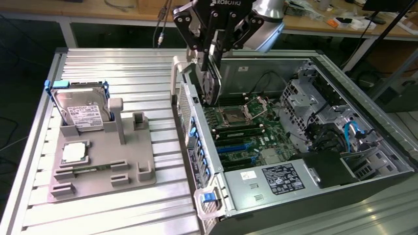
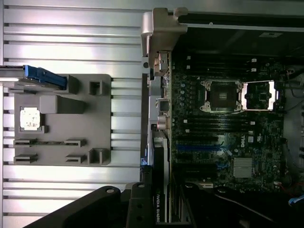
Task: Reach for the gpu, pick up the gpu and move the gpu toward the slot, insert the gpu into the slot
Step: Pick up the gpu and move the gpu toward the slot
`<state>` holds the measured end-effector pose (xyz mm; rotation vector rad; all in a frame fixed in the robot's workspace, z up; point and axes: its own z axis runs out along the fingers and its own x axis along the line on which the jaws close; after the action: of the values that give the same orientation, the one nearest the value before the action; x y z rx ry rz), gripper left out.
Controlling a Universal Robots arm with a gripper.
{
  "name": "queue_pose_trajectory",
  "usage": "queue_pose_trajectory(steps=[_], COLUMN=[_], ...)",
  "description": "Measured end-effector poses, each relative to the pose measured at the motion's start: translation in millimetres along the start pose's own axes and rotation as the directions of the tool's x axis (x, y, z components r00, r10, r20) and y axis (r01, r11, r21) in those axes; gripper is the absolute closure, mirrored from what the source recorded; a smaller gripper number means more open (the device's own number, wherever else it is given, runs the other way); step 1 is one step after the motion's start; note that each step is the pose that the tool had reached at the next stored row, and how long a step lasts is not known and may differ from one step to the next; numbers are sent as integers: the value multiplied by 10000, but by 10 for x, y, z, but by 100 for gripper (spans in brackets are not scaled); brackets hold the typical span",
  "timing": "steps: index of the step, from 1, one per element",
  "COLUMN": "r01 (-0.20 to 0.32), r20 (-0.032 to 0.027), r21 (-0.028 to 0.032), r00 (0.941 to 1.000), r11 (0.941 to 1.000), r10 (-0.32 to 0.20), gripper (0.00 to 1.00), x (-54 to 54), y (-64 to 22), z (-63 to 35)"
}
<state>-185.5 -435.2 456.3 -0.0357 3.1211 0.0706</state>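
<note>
My gripper [image 1: 210, 59] is shut on the gpu [image 1: 211, 85], a thin dark card that hangs upright and edge-on above the open computer case, close to the case's rear wall. The card's lower edge is above the motherboard, apart from it. The slot [image 1: 238, 146] is a long blue strip on the motherboard, below the card and nearer the camera in the exterior view. The wrist view looks down along the gpu [image 2: 160, 166], which shows a labelled edge, with the blue slot [image 2: 199, 148] beside it on the board.
The open case [image 1: 365, 161] holds a processor socket [image 1: 233, 116], black memory strips [image 1: 238, 131] and cables. On the exterior view's left, a grey fixture [image 1: 130, 171] on the ribbed table carries a hard drive [image 1: 81, 110] and a processor chip [image 1: 75, 152].
</note>
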Motion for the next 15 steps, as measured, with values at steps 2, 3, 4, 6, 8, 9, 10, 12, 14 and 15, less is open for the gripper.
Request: queue_pose_trajectory(steps=[2,3,4,6,8,9,10,12,14,15], r01=[1,1,0,-1,0,0,1,0,0,1], r20=[0,0,-1,0,0,0,-1,0,0,0], r21=[0,0,1,0,0,0,1,0,1,0], r00=[10000,10000,10000,10000,10000,10000,10000,10000,10000,10000], r11=[10000,10000,10000,10000,10000,10000,10000,10000,10000,10000], r10=[-1,-1,0,1,0,0,-1,0,0,-1], gripper=[73,73,73,73,73,73,73,73,73,73], x=[-51,-76,-99,-143,-186,-208,-230,-274,-319,-340], y=[-1,-2,-2,-3,-4,-5,-5,-7,-8,-8], z=[1,2,2,4,6,6,7,8,10,11])
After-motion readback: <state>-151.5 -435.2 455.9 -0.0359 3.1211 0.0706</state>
